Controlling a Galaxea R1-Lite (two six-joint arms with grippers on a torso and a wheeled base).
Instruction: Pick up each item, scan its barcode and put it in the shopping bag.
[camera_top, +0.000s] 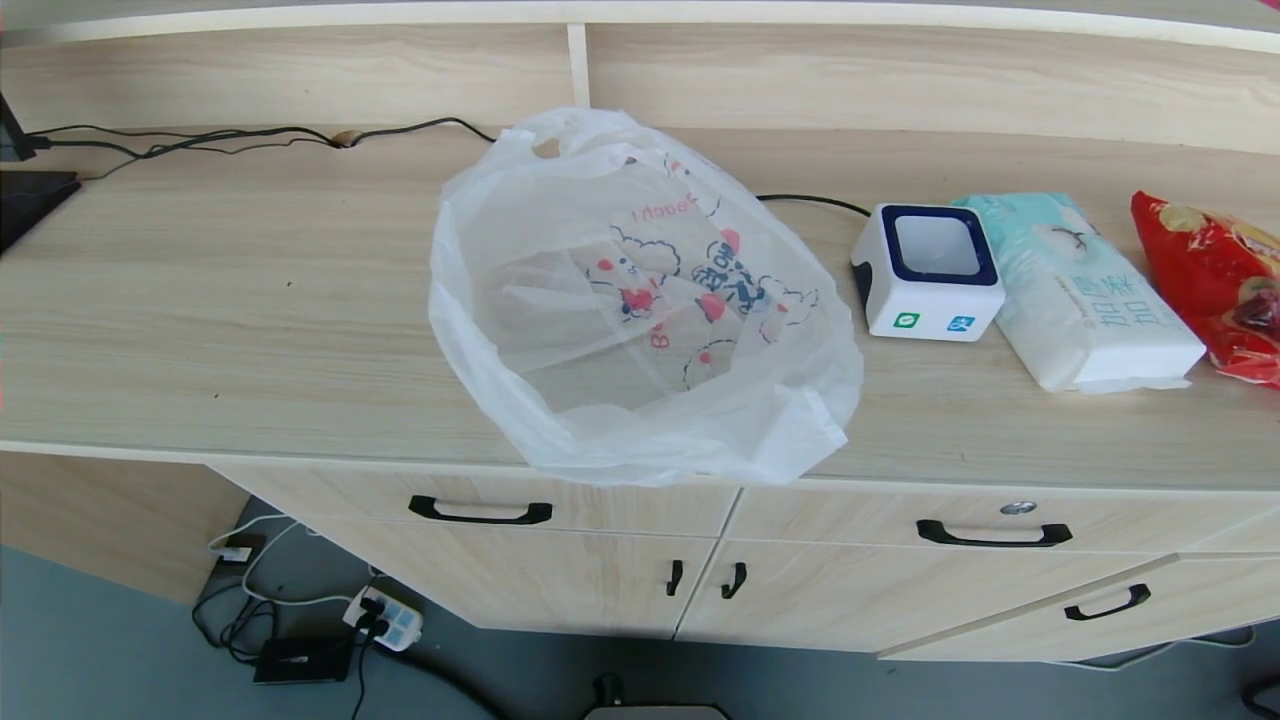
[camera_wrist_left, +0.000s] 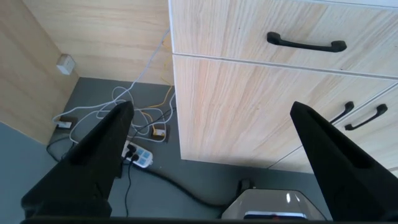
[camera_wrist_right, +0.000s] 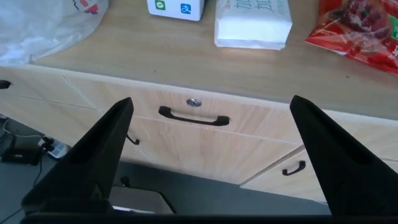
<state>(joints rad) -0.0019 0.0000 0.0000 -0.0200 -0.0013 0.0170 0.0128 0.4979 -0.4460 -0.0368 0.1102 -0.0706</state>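
1. Left of the shopping bag (camera_top: 640, 300), the tabletop (camera_top: 220, 300) offers a wide open approach; cables (camera_top: 200, 140) lie along its back edge.
2. The bag's mouth gapes upward.
3. Right of it, scanner (camera_top: 927, 272), tissue pack (camera_top: 1085, 290) and red snack bag (camera_top: 1210, 280) crowd side by side.

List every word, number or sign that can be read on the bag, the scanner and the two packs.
shopping bag: pink letters, seen reversed through the plastic; not readable.
scanner: a green and a blue square sign on its front; no words.
tissue pack: blue characters lying sideways; too blurred to quote.
red snack bag: print too blurred.
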